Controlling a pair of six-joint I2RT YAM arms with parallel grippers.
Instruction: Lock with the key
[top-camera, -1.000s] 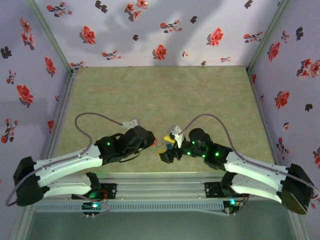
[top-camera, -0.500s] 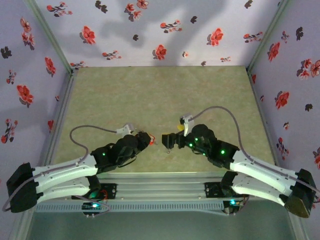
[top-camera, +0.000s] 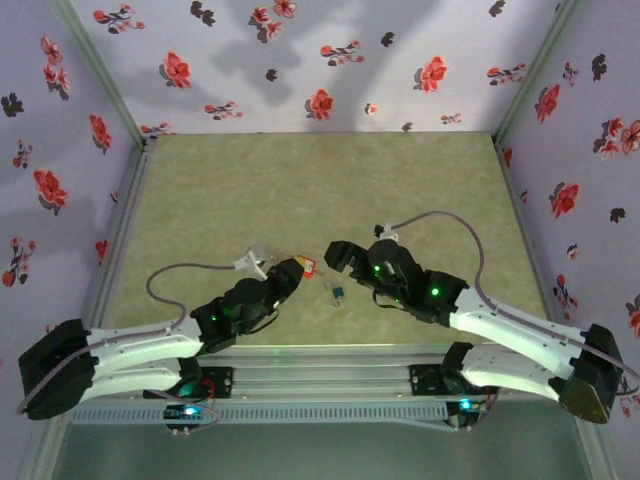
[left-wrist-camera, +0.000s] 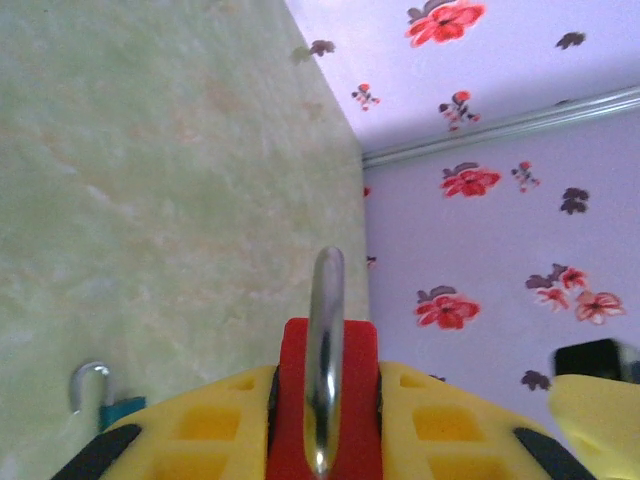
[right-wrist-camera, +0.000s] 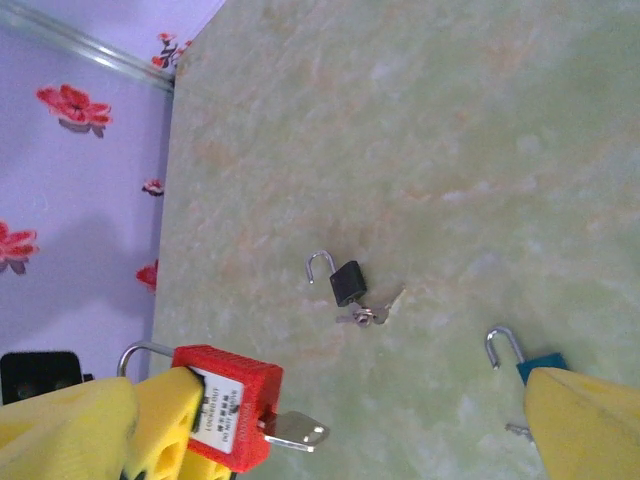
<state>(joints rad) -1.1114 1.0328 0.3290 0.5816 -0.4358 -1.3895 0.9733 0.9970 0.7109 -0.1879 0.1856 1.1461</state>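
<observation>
Left gripper (top-camera: 293, 271) is pinching the red padlock (right-wrist-camera: 226, 402) by its body, near the middle of the tabletop's (top-camera: 300, 180) near edge, with a key (right-wrist-camera: 296, 430) sticking out of it. Right gripper (top-camera: 340, 254) sits just beside it, jaws spread wide, holding nothing. A teal padlock (top-camera: 337, 291) and a black padlock (right-wrist-camera: 348, 283) lie loose nearby, shackles popped open.
</observation>
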